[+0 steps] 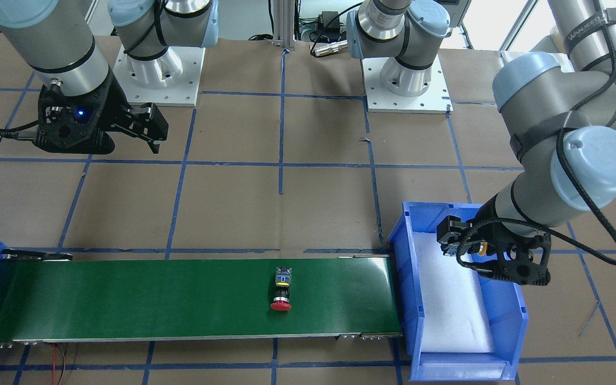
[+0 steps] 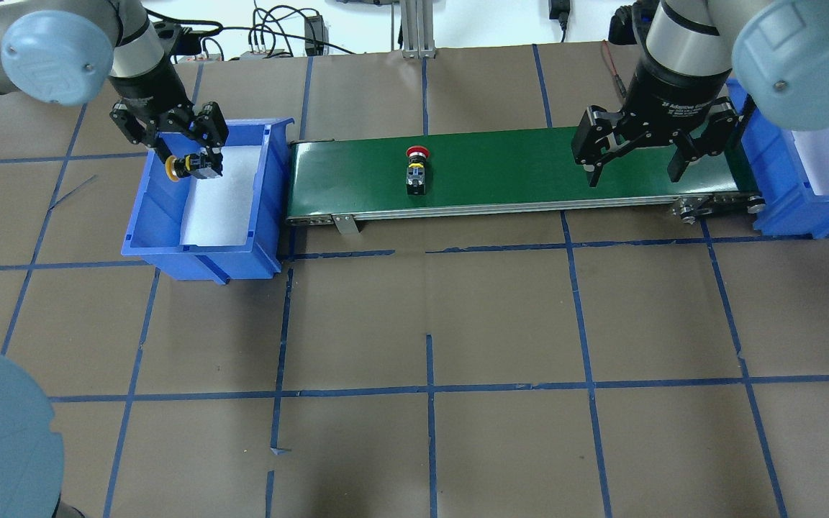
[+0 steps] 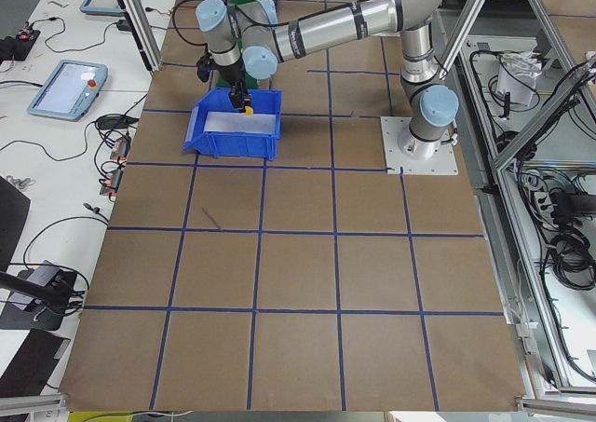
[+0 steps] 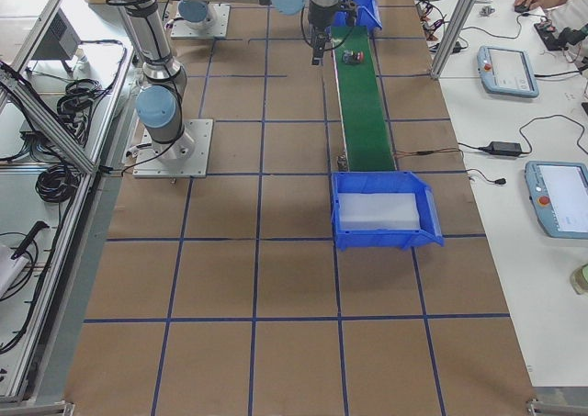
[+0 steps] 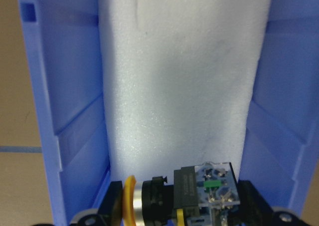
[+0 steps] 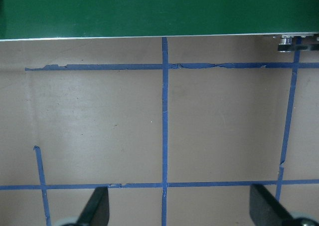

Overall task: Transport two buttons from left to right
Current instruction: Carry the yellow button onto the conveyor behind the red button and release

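The red mushroom-cap push-button switch point(image 2: 417, 171) lies on its side toward the left end of the green conveyor belt point(image 2: 501, 165). Its black-and-blue body points toward the robot and its cap points away. The yellow-cap push-button switch point(image 2: 186, 166), also black-and-blue in body, sits horizontally, clamped between the left gripper point(image 2: 195, 160) fingers. It is over the white foam lining of the blue plastic bin point(image 2: 270, 194).
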`<act>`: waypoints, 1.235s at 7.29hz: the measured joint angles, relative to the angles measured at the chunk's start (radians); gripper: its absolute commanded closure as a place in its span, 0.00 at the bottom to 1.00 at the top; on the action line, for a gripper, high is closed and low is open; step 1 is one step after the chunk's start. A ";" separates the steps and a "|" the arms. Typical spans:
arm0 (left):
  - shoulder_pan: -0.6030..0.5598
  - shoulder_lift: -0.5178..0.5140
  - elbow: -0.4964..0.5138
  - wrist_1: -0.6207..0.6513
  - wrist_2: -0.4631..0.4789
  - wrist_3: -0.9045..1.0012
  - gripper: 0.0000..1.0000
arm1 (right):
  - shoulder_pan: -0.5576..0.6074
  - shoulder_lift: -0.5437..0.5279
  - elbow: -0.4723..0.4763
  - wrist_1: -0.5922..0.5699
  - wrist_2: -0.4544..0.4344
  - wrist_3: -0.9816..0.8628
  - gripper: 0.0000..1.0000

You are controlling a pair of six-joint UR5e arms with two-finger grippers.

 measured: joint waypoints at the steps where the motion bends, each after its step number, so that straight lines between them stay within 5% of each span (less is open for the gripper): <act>1: -0.044 0.017 0.014 0.018 -0.002 0.149 0.68 | -0.001 0.001 0.002 0.001 -0.002 0.000 0.00; 5: -0.252 -0.009 -0.002 0.205 0.006 0.652 0.63 | -0.006 0.001 0.006 -0.003 -0.003 -0.001 0.00; 9: -0.325 -0.131 -0.033 0.278 0.022 1.088 0.64 | -0.007 0.006 0.007 -0.012 0.000 0.000 0.00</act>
